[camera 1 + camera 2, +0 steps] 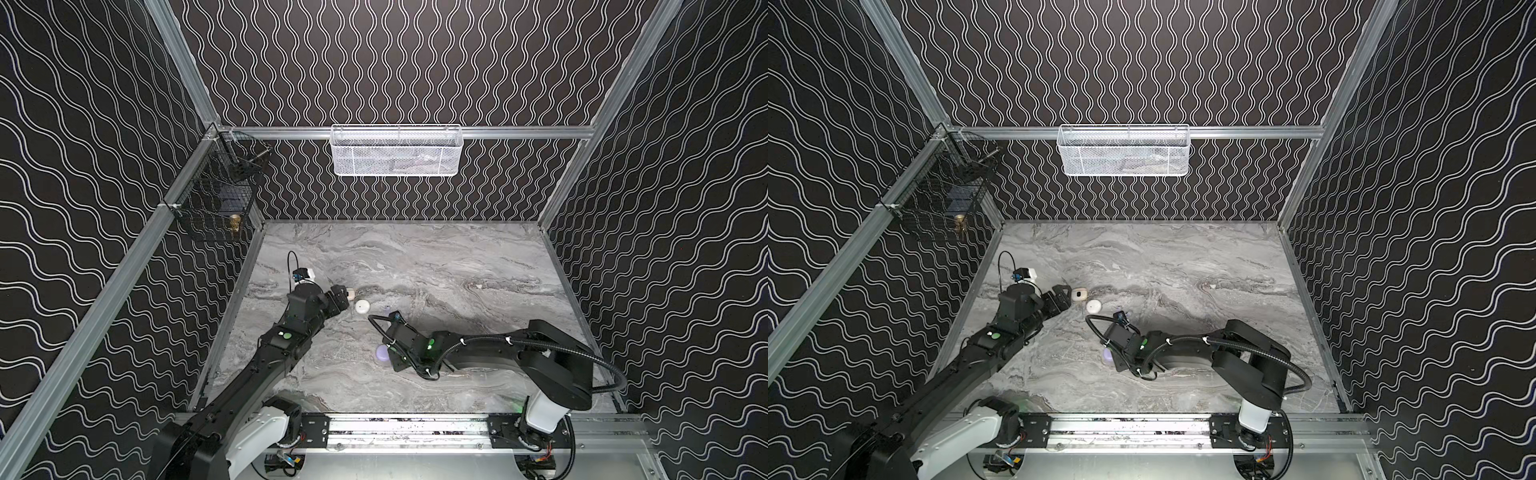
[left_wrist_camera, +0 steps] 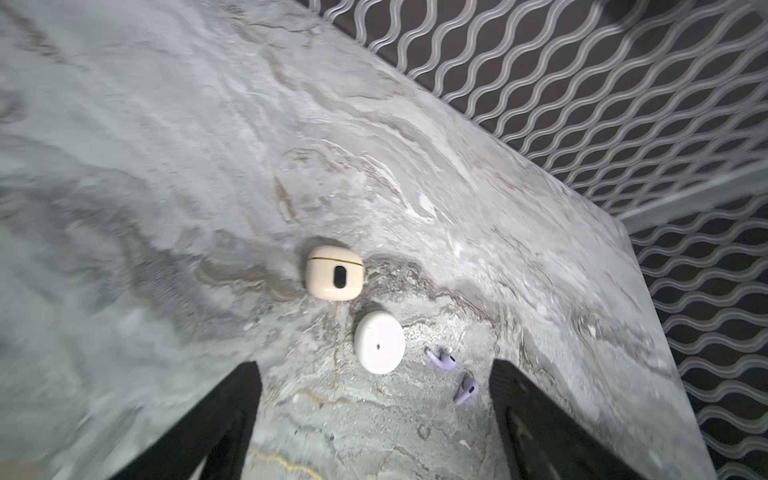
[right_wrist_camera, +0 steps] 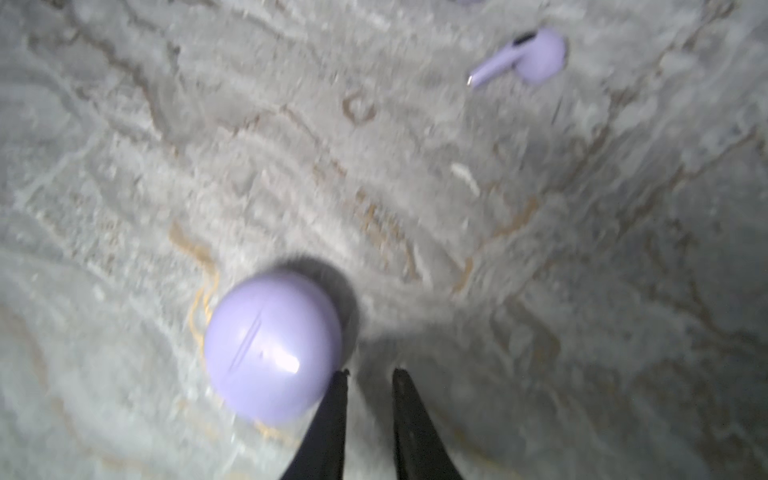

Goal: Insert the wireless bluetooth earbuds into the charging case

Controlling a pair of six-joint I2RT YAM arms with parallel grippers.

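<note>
While both hands hover empty, two lavender earbuds [image 2: 441, 360] lie loose on the marble surface [image 2: 166, 166].
Spread wide and holding nothing, the left hand [image 2: 374, 365] faces them: they lie flat just ahead, near one finger, with a white case [image 2: 379, 343] and a cream case [image 2: 334, 272] beyond them. Nearly closed and empty, the right hand [image 3: 370, 372] sits beside the lavender case [image 3: 274, 345], one earbud well ahead.
</note>
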